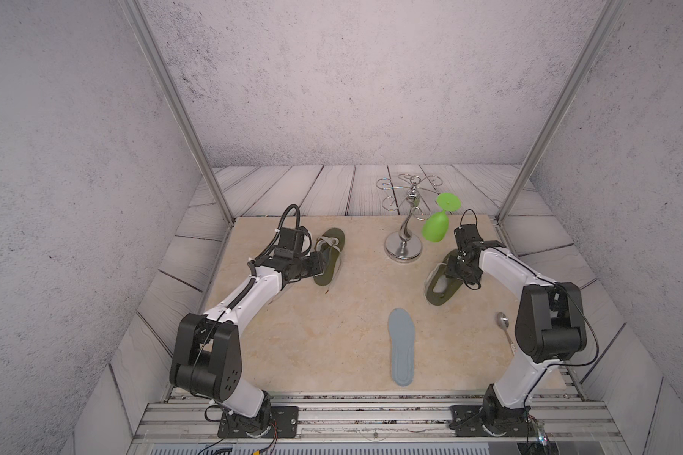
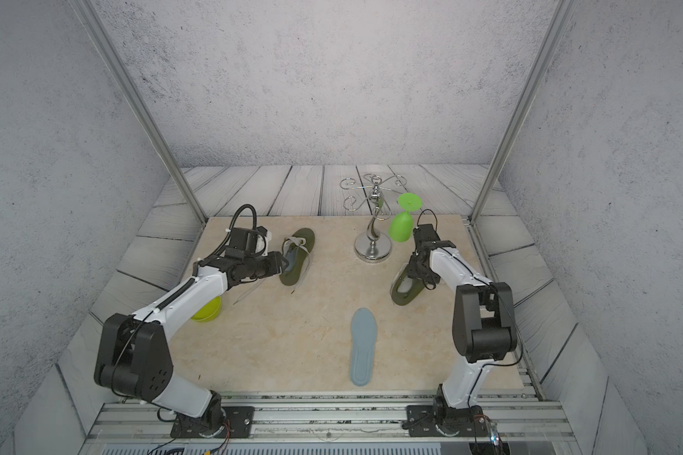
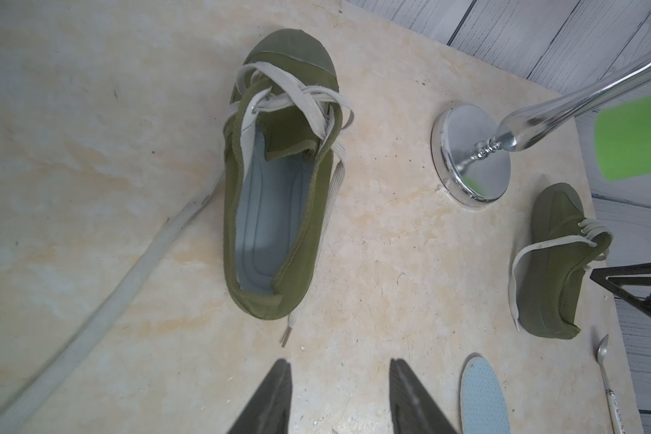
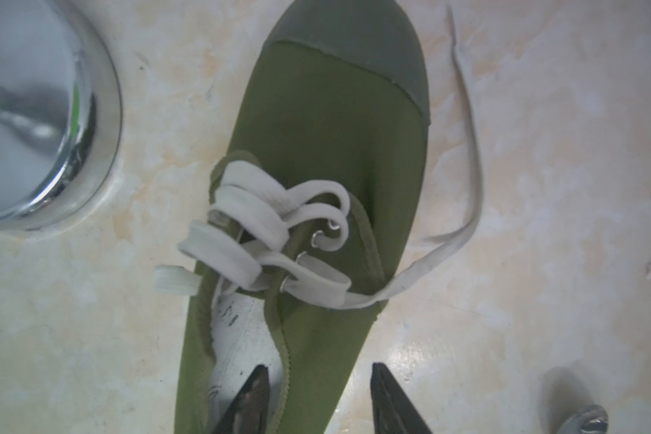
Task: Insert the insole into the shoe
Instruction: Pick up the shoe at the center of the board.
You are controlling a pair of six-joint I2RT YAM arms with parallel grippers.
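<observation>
**Top views.** The insole [image 1: 402, 346] lies flat and loose, well apart from the stand [image 1: 403, 249], on its robot side. The shoe [image 1: 437, 292] sits just beside the stand's base, with the right gripper [image 1: 456, 272] at its opening. A second shoe [image 2: 298, 256] lies across the stand from it, and the left gripper [image 2: 282, 262] is at its heel.

**Left wrist.** The left gripper's jaws are apart and hold nothing. The second shoe already has a grey-blue liner in it.

**Right wrist.** The right gripper's jaws are apart and straddle the shoe's side wall, with one finger inside the opening. They do not appear clamped. The shoe's interior looks white, with no liner.

**Judgement.** The step in hand is probably securing the shoe. The right gripper should close on the side wall only and stay clear of the laces [image 4: 264, 233]. It should keep the shoe off the stand and hold the mouth open so the insole can go in toe-first.
</observation>
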